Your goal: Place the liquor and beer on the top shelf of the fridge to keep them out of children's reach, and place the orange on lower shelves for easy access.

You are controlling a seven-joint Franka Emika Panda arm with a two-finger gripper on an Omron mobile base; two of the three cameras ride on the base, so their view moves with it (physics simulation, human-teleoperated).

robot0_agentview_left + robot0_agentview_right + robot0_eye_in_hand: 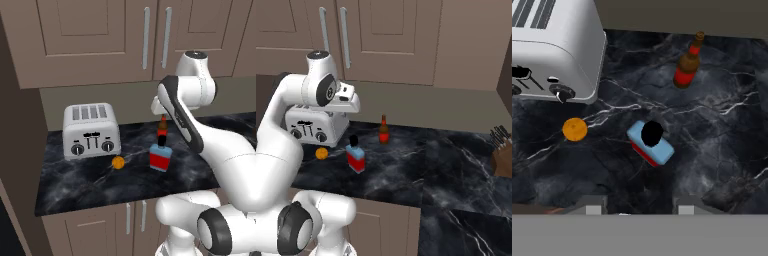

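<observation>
The liquor point(160, 157) point(356, 159) point(651, 142), a squat red and pale-blue bottle with a black cap, stands on the dark marble counter point(80, 185). Behind it stands the beer point(162, 130) point(384, 131) point(687, 67), a slim brown bottle with a red label. The orange point(118, 162) point(321, 153) point(575, 129) lies to the liquor's left, in front of the toaster. My gripper point(642, 205) hangs high above the liquor, looking down on its cap, open with nothing between its fingers. The fridge and its shelves are out of view.
A silver toaster point(91, 131) point(311, 125) point(552, 50) stands at the counter's back left. A wooden knife block point(502, 155) sits far to the right. Brown wall cabinets point(100, 35) hang above, and the counter's front edge runs close below the bottles.
</observation>
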